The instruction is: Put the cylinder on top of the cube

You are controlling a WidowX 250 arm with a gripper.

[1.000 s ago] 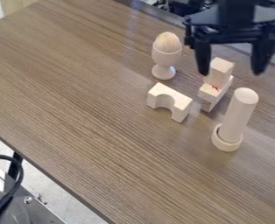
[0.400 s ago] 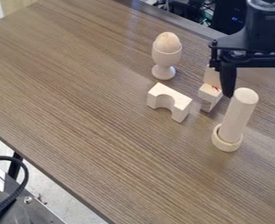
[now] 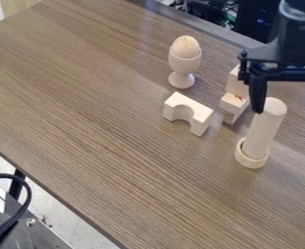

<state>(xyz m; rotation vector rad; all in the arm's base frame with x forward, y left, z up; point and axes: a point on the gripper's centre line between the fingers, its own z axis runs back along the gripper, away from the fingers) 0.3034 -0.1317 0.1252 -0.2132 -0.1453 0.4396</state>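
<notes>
The black gripper (image 3: 287, 112) hangs at the right side of the view, open, with one finger just in front of the cylinder's top left edge and the other further right; nothing is held between them. Below it, the pale wooden cylinder (image 3: 264, 129) stands slightly tilted in a round wooden ring (image 3: 252, 154). Behind and left of the cylinder are stacked wooden blocks: a lower block with red marks (image 3: 233, 103) and an upright block (image 3: 235, 86) on it, partly covered by the gripper. Which block is the cube, I cannot tell.
An arch-shaped wooden block (image 3: 188, 112) lies left of the stacked blocks. Farther back stands a wooden cup (image 3: 183, 65) holding an egg-shaped piece (image 3: 185, 47). The brown table's (image 3: 96, 112) far edge runs behind the gripper, with dark equipment beyond.
From the upper right, the open gripper has come down and to the right, toward the cylinder, with only a small shift lately. The wooden pieces have stayed in place.
</notes>
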